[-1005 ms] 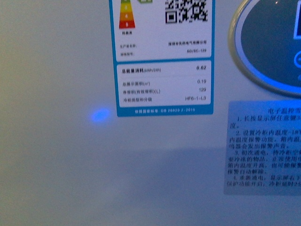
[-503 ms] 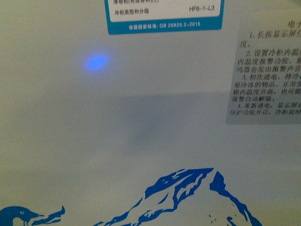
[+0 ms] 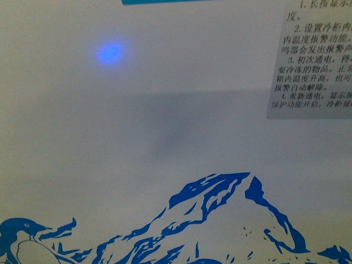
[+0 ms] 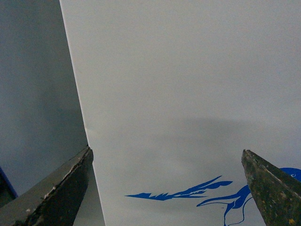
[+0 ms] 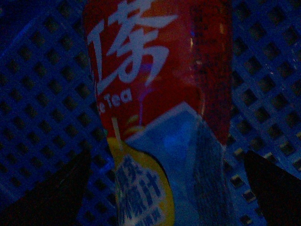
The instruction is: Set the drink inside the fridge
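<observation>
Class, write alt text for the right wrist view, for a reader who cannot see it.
Dim, blue-tinted close-up of the drink, its red label with white lettering and the word Tea filling the middle. Behind it is a blue lattice crate wall; the right gripper stands open, one dark finger either side.

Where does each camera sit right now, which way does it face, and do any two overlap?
Front view: on the body, close against the white fridge and its mountain print; no arm shows.
Left wrist view: on the left arm, facing that wall's edge; left gripper open, empty.
Right wrist view: dim; on the right arm, facing the drink between the right gripper fingers, blue crate behind.
Shared: front and left wrist both see the fridge's blue print.
</observation>
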Tool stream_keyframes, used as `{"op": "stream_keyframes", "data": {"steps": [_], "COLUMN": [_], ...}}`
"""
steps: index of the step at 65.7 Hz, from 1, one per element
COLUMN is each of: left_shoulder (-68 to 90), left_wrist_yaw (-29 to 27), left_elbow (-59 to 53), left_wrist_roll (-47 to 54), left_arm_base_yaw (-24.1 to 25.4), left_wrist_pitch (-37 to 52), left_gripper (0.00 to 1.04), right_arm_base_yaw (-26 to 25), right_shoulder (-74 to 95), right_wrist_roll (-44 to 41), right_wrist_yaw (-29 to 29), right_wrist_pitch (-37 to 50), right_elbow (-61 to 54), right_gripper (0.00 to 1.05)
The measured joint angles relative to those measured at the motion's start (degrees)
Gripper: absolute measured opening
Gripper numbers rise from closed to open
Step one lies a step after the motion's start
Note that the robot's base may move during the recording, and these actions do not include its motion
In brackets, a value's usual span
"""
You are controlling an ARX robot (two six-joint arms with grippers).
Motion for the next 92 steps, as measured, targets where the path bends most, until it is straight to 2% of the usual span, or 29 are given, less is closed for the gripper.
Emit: {"op": "stream_keyframes", "data": {"steps": [18, 50, 66, 77, 85, 92], "left_shoulder": [0.0, 0.0, 0.0, 0.0, 0.0, 0.0], "left_wrist_yaw": [0.0, 0.0, 0.0, 0.0, 0.0, 0.0], "left_elbow": [0.0, 0.0, 0.0, 0.0, 0.0, 0.0], "left_wrist_roll": [-0.02, 0.0, 0.0, 0.0, 0.0, 0.0], "left_arm_base_yaw": [0.0, 0.0, 0.0, 0.0, 0.0, 0.0], "left_wrist_pitch": [0.0, 0.0, 0.0, 0.0, 0.0, 0.0], "left_gripper": [0.97, 0.97, 0.97, 0.97, 0.97, 0.97], "right_arm_base_yaw": [-0.07, 0.33, 0.39, 0.13, 0.11, 0.13], "right_shoulder": [5.35, 8.15, 7.72, 3.19, -1.03, -7.39], "right_wrist_roll": [0.81, 0.07, -0.52, -1.97, -4.46, -7.41], "right_wrist_yaw": [2.4, 3.76, 3.17, 1.88, 1.29, 0.11], "right_wrist_pitch": [-2.73, -6.54, -5.64, -1.7, 1.79, 5.68], "right_elbow": [7.19, 12.33, 12.11, 4.76, -1.53, -8.81], "right_gripper": [0.97, 0.97, 0.71, 0.47, 0.4, 0.38]}}
